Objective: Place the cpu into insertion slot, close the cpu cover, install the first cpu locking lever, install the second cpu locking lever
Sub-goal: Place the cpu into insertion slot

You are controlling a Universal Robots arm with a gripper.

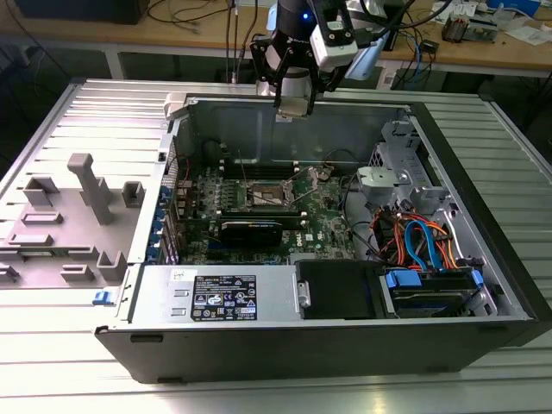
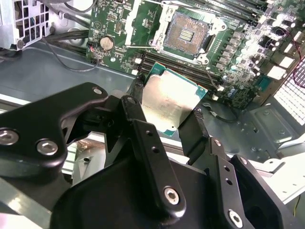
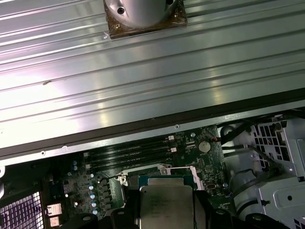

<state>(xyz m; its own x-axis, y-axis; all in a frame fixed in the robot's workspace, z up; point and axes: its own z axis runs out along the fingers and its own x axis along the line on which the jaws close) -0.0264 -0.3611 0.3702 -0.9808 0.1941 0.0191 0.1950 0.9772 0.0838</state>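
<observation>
- the fingers (image 2: 191, 133) clench the cpu (image 2: 170, 102) by two opposite edges, high over the case (image 1: 345, 129), well apart from the open insertion slot (image 2: 187, 32).
- likely light, stiff and fragile: edges only.

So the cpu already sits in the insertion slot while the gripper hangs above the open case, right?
No. The second wrist view shows the cpu clamped in the gripper and the insertion slot empty. The gripper does hang above the open case.
</observation>
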